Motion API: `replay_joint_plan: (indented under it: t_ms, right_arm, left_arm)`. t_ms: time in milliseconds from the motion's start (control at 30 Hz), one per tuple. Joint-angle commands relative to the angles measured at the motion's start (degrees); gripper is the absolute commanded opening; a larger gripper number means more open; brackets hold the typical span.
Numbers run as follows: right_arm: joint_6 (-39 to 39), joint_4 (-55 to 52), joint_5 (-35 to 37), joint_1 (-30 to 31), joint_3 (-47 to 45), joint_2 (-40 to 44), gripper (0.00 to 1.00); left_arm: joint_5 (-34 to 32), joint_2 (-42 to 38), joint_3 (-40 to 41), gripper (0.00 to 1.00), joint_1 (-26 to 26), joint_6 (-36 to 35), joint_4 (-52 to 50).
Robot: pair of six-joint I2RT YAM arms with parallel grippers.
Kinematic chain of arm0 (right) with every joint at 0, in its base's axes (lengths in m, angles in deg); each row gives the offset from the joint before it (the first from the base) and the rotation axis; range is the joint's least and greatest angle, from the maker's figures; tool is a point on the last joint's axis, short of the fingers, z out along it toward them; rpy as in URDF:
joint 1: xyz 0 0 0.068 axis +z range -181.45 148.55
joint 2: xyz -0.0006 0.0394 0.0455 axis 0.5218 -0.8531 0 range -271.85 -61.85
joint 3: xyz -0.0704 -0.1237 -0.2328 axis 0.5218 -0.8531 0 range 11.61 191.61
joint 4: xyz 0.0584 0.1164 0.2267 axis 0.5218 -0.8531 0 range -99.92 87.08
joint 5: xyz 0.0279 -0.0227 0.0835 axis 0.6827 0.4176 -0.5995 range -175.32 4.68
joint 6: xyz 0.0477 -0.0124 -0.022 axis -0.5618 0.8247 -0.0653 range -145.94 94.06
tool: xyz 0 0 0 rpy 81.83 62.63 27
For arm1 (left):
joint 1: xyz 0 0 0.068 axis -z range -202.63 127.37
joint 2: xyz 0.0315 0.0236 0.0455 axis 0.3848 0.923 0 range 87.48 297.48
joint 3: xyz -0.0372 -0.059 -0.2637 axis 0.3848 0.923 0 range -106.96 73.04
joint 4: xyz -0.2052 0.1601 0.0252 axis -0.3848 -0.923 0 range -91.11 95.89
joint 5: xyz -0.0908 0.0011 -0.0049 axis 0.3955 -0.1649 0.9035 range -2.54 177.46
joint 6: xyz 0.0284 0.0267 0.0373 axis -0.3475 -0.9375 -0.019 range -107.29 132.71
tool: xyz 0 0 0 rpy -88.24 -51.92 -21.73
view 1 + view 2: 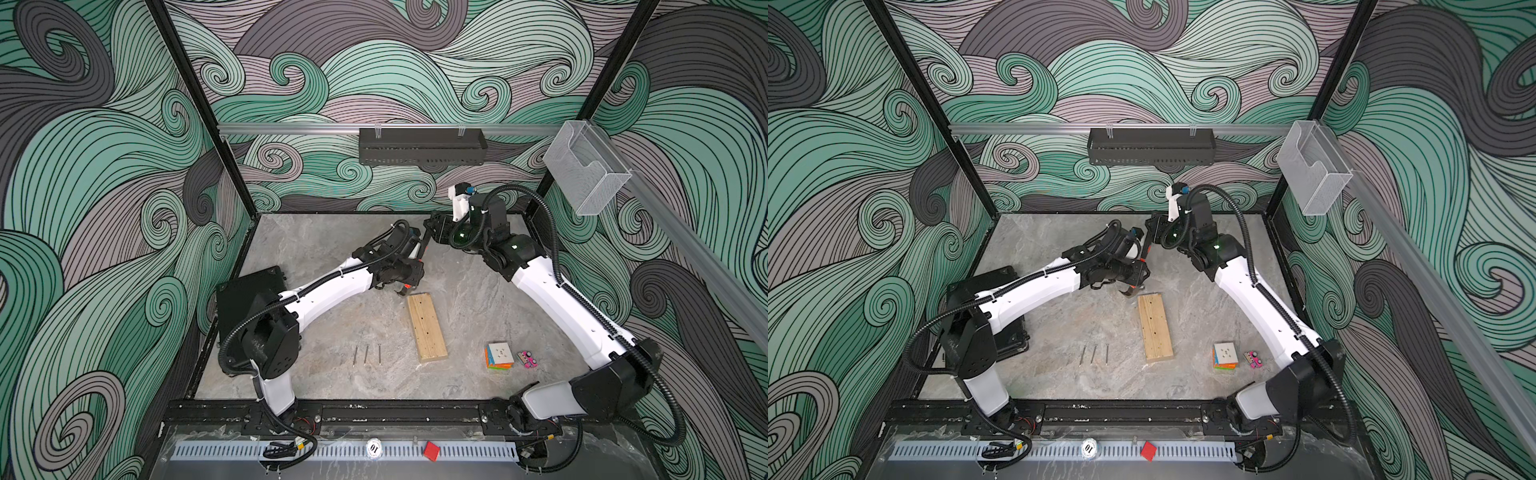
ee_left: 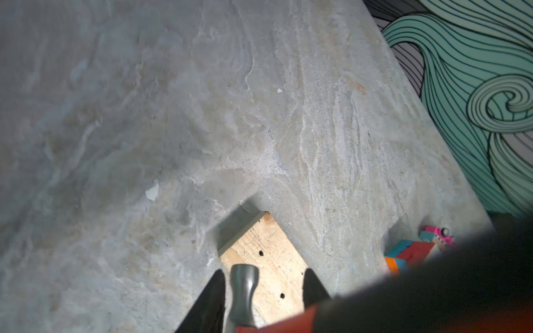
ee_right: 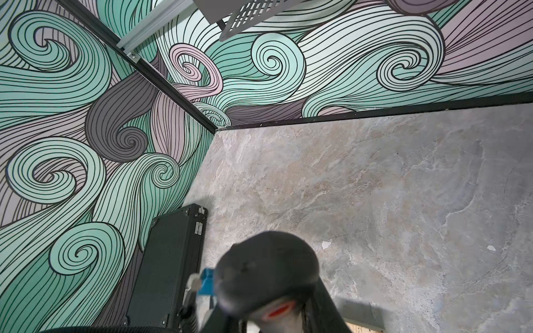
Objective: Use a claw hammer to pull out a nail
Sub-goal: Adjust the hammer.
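The claw hammer (image 1: 402,292) hangs between my two arms, just behind the far end of a wooden block (image 1: 427,328). Its grey head (image 2: 244,288) sits over the block (image 2: 274,259) between my left gripper's (image 2: 264,274) fingers, close to one finger (image 2: 213,297). Those jaws stand open, wider than the head. My right gripper (image 3: 271,305) is shut on the black handle end (image 3: 268,268), farther back and higher up (image 1: 1152,232). Three nails (image 1: 366,354) lie loose on the table left of the block. The block's top shows only holes.
A black case (image 1: 249,299) lies at the left wall under my left arm. A coloured cube (image 1: 498,355) and a small pink toy (image 1: 527,358) sit right of the block. A black basket (image 1: 422,145) and a clear bin (image 1: 582,166) hang on the wall rails.
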Motion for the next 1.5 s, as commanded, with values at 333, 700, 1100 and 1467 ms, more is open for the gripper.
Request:
replay_joint_plan:
  t_ms: [333, 700, 1100, 1467]
  right_arm:
    - [6.0, 6.1, -20.4, -5.5, 1.1, 6.3, 0.0]
    - [6.9, 8.9, -39.3, -10.0, 2.4, 7.7, 0.0]
    - [5.7, 10.0, -37.6, -11.1, 2.1, 6.7, 0.11]
    - [7.8, 1.9, -13.1, -11.1, -4.4, 10.6, 0.85]
  left_arm:
    - [14.1, -6.4, 1.9, 0.67, -2.1, -11.8, 3.0]
    - [24.5, -4.1, -1.6, 0.56, -5.4, -16.4, 1.5]
    - [24.2, -3.2, -2.5, 0.0, -5.7, -15.1, 1.0]
    - [-4.5, 0.9, -4.0, 0.0, -8.9, -4.8, -12.2]
